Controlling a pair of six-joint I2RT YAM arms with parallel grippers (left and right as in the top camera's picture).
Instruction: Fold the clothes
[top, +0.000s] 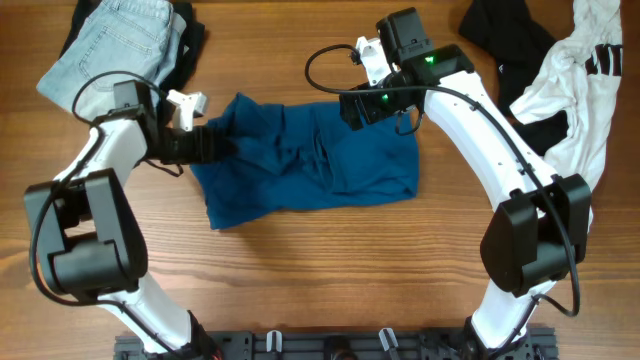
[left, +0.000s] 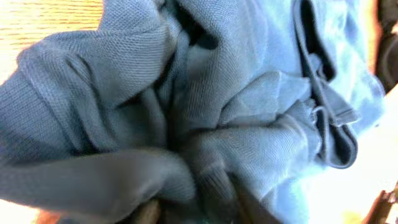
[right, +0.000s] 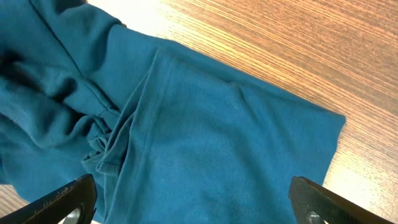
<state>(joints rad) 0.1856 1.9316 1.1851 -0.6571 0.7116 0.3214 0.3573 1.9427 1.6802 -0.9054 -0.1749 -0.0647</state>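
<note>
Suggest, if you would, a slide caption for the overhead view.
Left gripper pinches the bunched edge of the blue shirt while the open right gripper is poised over its opposite end.

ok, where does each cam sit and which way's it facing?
Overhead: above the table, facing straight down; blue shirt mid-frame, left tool and right tool at its edges.
Left wrist: tight on bunched shirt fabric; own tool barely visible.
Right wrist: angled down over shirt and wood; open fingers in bottom corners.
Shared: all see the shirt.
</note>
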